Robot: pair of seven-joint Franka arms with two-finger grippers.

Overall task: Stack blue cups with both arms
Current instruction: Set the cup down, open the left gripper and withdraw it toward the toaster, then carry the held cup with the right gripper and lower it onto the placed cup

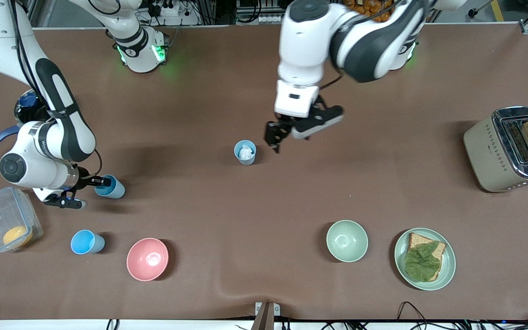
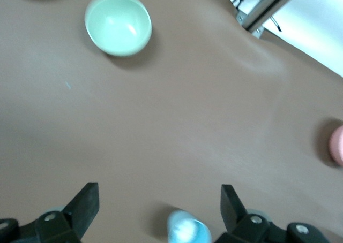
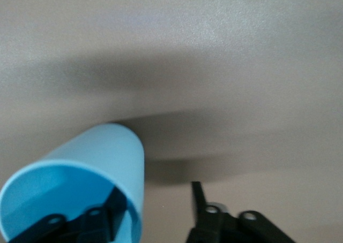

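Your right gripper [image 1: 90, 190] has one finger inside a blue cup [image 1: 110, 187] near the right arm's end, jaws partly closed; whether it grips firmly you can't tell. Your left gripper [image 1: 277, 137] hangs wide open, empty, beside the middle cup [image 1: 244, 152]. A third cup [image 1: 86, 242] stands beside the pink bowl [image 1: 147, 259]. No readable writing.

- front view sits up high across the table [image 1: 264, 206], looking down at both arm bases; takes in the whole tabletop
- left wrist cam looks down from well up; shares the pale green bowl [image 2: 118, 23] [image 1: 347, 240]
- right wrist cam is super close, right on one blue cup [image 3: 80, 184] [image 1: 110, 187]
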